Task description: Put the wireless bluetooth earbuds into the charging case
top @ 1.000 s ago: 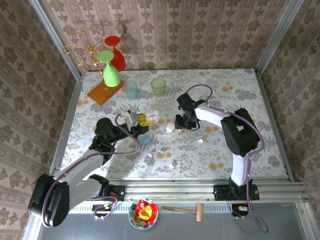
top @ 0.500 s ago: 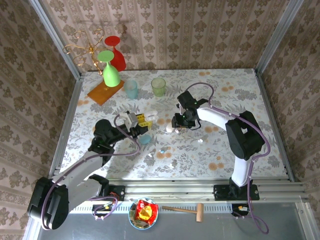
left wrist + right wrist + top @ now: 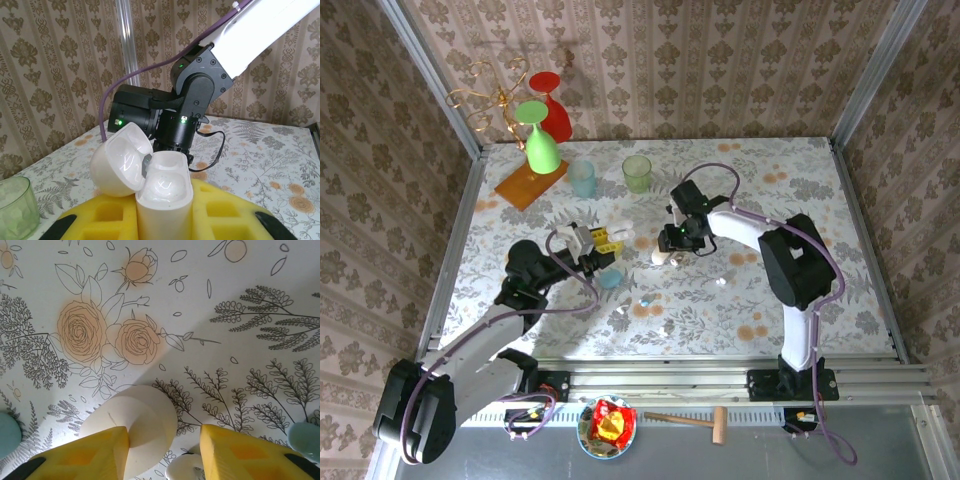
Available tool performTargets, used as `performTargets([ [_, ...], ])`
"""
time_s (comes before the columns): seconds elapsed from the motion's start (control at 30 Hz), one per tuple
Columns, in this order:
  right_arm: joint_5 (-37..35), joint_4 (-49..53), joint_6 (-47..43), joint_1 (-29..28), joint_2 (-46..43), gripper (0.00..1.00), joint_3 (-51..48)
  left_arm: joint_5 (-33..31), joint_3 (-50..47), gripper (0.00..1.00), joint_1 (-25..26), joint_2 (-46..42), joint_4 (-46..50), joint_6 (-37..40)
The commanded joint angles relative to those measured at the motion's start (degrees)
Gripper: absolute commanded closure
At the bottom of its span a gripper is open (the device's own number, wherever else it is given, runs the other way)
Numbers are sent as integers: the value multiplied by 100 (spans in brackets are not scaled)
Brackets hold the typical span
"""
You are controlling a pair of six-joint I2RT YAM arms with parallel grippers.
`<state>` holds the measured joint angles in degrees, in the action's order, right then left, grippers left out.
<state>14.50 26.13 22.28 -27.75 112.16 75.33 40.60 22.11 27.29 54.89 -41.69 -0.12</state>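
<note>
My left gripper (image 3: pixel 165 216) is shut on the white charging case (image 3: pixel 164 192), held upright between its yellow pads with the lid (image 3: pixel 120 161) swung open to the left and both wells empty. From above, that case (image 3: pixel 620 232) sits just left of my right gripper (image 3: pixel 670 243). My right gripper (image 3: pixel 164 440) is open and low over the table. A closed white pebble-like case (image 3: pixel 142 420) rests against its left finger (image 3: pixel 85 455), and a small white bud (image 3: pixel 181 468) lies between the fingers. Tiny earbuds (image 3: pixel 645 300) (image 3: pixel 721 282) lie loose on the floral tablecloth.
A light-blue case (image 3: pixel 610 278) lies below my left gripper. A blue cup (image 3: pixel 583 178) and a green cup (image 3: pixel 637 172) stand farther back. Green and red glasses (image 3: pixel 542 140) hang upside down over an orange board at the back left, from a gold rack (image 3: pixel 485 100).
My right gripper has shifted a little to the left, toward the white closed case, and its fingers have spread wider. The left arm with the open case has barely moved.
</note>
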Motion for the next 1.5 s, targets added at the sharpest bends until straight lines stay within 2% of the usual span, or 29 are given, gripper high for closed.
performTargets([
  [0.0,229,-14,6,-11,-177,57,-446,20,100,100,-21,-67,91,126],
  [0.2,470,-323,160,-11,-618,56,-950,15,136,100,31,-35,70,143],
  [0.4,571,-382,234,-11,-896,56,-988,33,180,100,66,4,60,161],
  [0.5,351,-395,139,1,-1014,55,-966,27,180,100,75,-9,56,161],
  [0.63,45,-158,118,89,-645,56,-606,-2,153,100,75,-41,78,181],
  [0.87,-215,131,324,144,-183,63,-252,-68,162,100,84,-173,254,227],
  [1.2,-82,-49,658,243,-378,65,-794,-96,206,100,128,-139,306,270],
  [1.3,90,-137,707,243,-345,69,-905,-95,206,100,143,-103,275,276],
  [1.47,334,-205,865,183,-504,68,-1099,-82,200,100,152,-84,233,258],
])
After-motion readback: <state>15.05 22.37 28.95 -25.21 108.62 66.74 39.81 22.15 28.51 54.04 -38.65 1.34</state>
